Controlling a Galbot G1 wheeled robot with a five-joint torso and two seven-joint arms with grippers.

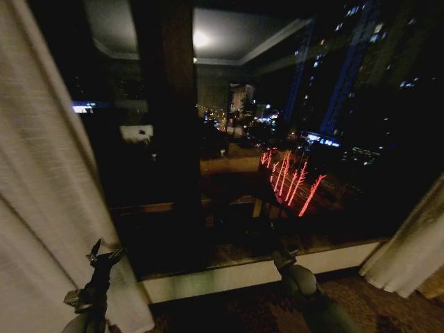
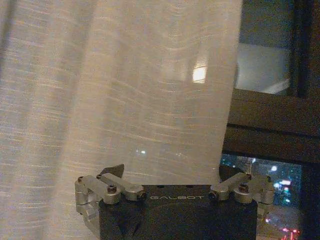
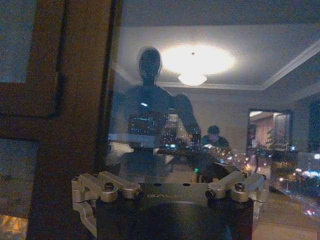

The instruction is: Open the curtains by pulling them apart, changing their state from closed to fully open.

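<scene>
From the head camera I see the curtains already drawn well apart. The left curtain (image 1: 41,194) hangs as a wide pale sheet down the left side, reaching to the floor, and the right curtain (image 1: 409,257) is bunched low at the right edge. Between them the dark window (image 1: 277,139) is bare, with city lights and red streaks outside and a ceiling lamp mirrored in the glass. A pale sill (image 1: 229,274) runs along the bottom of the window, and below it is dark patterned carpet (image 1: 236,309).

My left gripper (image 1: 104,253) is raised at the lower left, right at the inner edge of the left curtain, pointing forward. In the left wrist camera the left gripper (image 2: 172,175) has its fingers (image 2: 112,171) spread wide — released — and the sheer fabric (image 2: 115,100) hangs just in front of them, its side edge hanging by the right finger. I can't tell whether the cloth is touching the fingers; nothing is pinched. To the side of the fabric's edge I see the dark window frame (image 2: 270,130) and city lights beyond.

My right gripper (image 1: 283,260) is low near the middle, just in front of the sill, dark against the glass. In the right wrist camera its fingers (image 3: 225,172) are likewise spread apart and hold nothing; it faces the glass beside a brown wooden frame (image 3: 75,100), where the robot's own reflection (image 3: 150,105) shows under the mirrored lamp.
</scene>
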